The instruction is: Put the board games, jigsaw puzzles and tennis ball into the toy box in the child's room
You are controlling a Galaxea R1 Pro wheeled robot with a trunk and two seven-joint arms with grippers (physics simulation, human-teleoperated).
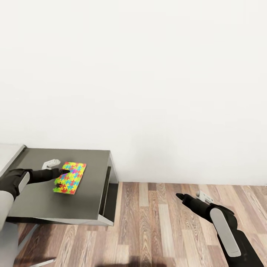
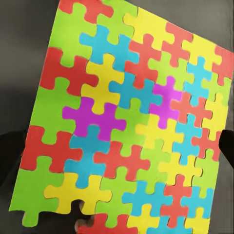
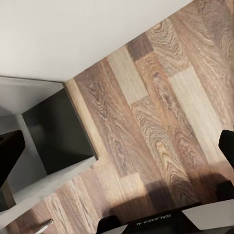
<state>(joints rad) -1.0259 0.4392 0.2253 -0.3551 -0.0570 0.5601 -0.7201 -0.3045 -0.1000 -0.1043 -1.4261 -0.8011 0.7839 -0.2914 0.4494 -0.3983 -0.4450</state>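
A flat jigsaw puzzle (image 1: pixel 70 177) of many bright colours lies on the dark grey table (image 1: pixel 92 174). My left gripper (image 1: pixel 62 178) hovers right over the puzzle's left part, open. In the left wrist view the puzzle (image 2: pixel 122 122) is seen close up, with a dark fingertip (image 2: pixel 9 156) at one edge of it and the other at the opposite edge. My right gripper (image 1: pixel 180 195) hangs open over the wooden floor, away from the table, with nothing between its fingers (image 3: pixel 9 153). The toy box, board games and tennis ball are out of view.
The table's right end has an open side panel (image 1: pixel 109 185) beside the wood floor (image 1: pixel 155 222). A white wall (image 1: pixel 148 74) rises behind. A lighter grey surface (image 1: pixel 9 152) adjoins the table at the far left.
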